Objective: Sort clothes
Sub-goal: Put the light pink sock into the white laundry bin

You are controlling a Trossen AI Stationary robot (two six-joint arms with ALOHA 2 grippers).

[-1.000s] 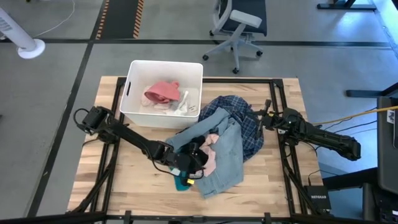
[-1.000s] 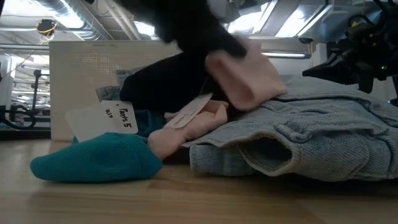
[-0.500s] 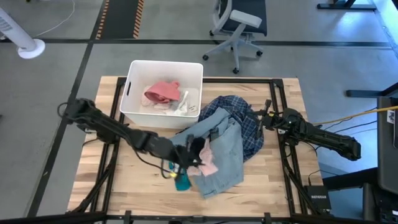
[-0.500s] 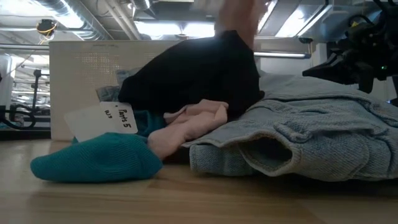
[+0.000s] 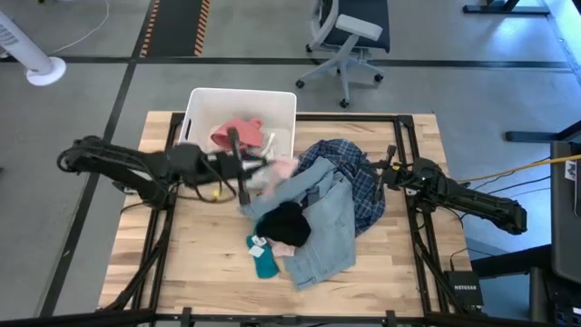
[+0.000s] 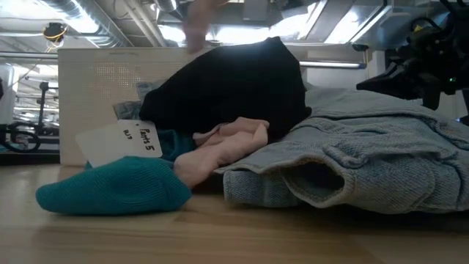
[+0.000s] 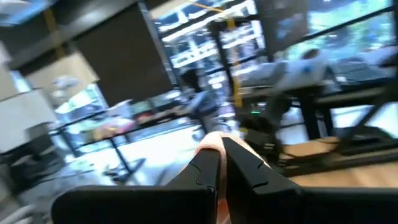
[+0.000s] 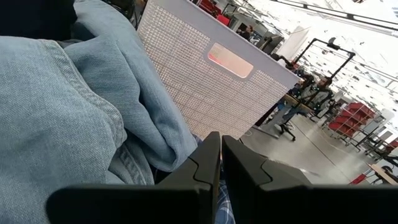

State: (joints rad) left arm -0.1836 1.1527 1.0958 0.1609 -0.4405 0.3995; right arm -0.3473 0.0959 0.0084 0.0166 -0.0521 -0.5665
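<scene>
We've got the left gripper [image 5: 243,163] up by the front edge of the white bin [image 5: 201,98], fingers clamped on a pink piece [image 5: 283,167] trailing toward the pile. To drop it cleanly we should carry it over the bin's rim before letting go, so nothing drapes outside. The right gripper [image 5: 388,173] waits at the plaid shirt [image 5: 363,186], fingers together, nothing visibly held. Denim [image 5: 327,227], black piece [image 5: 287,223] and teal socks [image 5: 264,263] lie mid-table.
</scene>
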